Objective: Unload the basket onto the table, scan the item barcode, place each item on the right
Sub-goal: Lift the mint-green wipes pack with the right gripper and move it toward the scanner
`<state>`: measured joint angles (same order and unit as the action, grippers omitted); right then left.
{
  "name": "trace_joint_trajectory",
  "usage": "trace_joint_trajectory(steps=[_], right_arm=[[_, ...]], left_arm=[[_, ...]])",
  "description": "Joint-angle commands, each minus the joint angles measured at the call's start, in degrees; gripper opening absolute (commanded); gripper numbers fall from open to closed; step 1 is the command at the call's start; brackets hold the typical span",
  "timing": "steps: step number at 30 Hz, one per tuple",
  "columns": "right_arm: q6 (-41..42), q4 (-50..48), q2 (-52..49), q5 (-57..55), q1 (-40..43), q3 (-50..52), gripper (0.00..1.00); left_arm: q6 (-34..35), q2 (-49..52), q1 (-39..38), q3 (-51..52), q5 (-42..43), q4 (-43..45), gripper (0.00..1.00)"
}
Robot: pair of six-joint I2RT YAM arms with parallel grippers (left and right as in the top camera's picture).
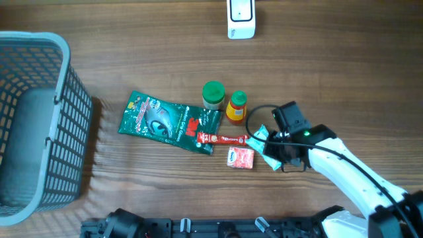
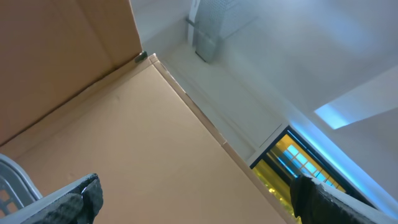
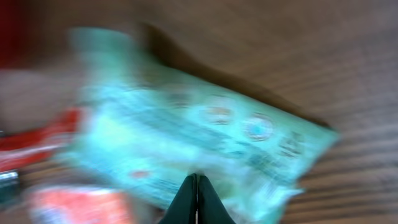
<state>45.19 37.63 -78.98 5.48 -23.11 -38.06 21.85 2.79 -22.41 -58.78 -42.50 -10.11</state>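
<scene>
Seen from overhead, the teal packet (image 1: 263, 140) lies on the wooden table (image 1: 344, 59) just right of centre, at about 4 o'clock from the green-capped yellow bottle (image 1: 236, 108), and the head of the right arm covers part of it, that arm reaching in from 4 o'clock. In the blurred right wrist view the right gripper (image 3: 196, 190) has its two fingers pressed tip to tip with no gap, at the 6 o'clock edge of the packet; whether a fold of the wrapper is pinched between them cannot be told. The white scanner (image 1: 240, 18) sits at the table's 12 o'clock edge, well apart from the packet. A green-lidded jar (image 1: 213, 94) stands just beside the bottle at its 10 o'clock, a large green pouch (image 1: 165, 121) lies at 9 o'clock of them, a thin red stick pack (image 1: 221, 139) runs from the pouch towards the teal packet, and a small pink packet (image 1: 241, 157) lies just below it. A grey basket (image 1: 66, 99) fills the 9 o'clock side. The left gripper (image 2: 196, 190) points up at the ceiling, fingers spread wide with nothing between them
</scene>
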Motion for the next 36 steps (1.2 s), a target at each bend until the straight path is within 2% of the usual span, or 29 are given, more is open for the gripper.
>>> trace_joint_trajectory(steps=[1,4,5,7,12,16,18,21,25,30,32,36], right_arm=[[7.72,-0.22,-2.29,-6.78,-0.24,1.97,0.05],[7.67,-0.9,-2.14,-6.29,-0.24,1.9,0.06],[7.45,-0.81,-2.14,-5.42,-0.24,1.9,0.32],[7.37,-0.44,-2.16,-3.91,-0.24,1.92,0.58],[7.5,-0.28,-2.19,-1.36,-0.24,1.92,0.99],[7.28,2.27,-2.01,-1.42,-0.07,-0.22,1.0],[6.4,8.94,-1.05,-2.91,-0.07,-5.68,1.0],[1.09,16.24,1.11,-3.74,-0.15,-13.57,0.99],[-6.19,15.63,2.01,-6.19,-1.55,-15.37,1.0],[-5.97,16.96,1.92,-18.38,-8.39,-14.1,1.0],[-2.89,18.84,1.95,-26.14,-13.33,-14.12,1.0],[-0.35,19.54,1.95,-31.21,-18.95,-14.1,1.0]], left_arm=[[0.52,-1.4,0.31,-0.02,0.46,0.0,1.0],[0.52,-1.4,0.31,-0.02,0.46,0.0,1.0],[0.52,-1.4,0.31,-0.02,0.46,0.0,1.0],[0.52,-1.4,0.31,-0.02,0.46,0.0,1.0],[0.52,-1.4,0.31,-0.02,0.46,0.22,1.0],[0.52,-1.4,0.31,-0.02,0.46,0.24,1.0],[0.52,-1.4,0.31,-0.02,0.46,0.24,1.0],[0.52,-1.4,0.31,-0.02,0.46,0.22,1.0],[0.52,-1.4,0.31,-0.02,0.46,0.2,1.0],[0.52,-1.4,0.31,-0.02,0.46,0.2,1.0],[0.52,-1.4,0.31,-0.02,0.46,0.2,1.0],[0.52,-1.4,0.31,-0.02,0.46,0.2,1.0]])
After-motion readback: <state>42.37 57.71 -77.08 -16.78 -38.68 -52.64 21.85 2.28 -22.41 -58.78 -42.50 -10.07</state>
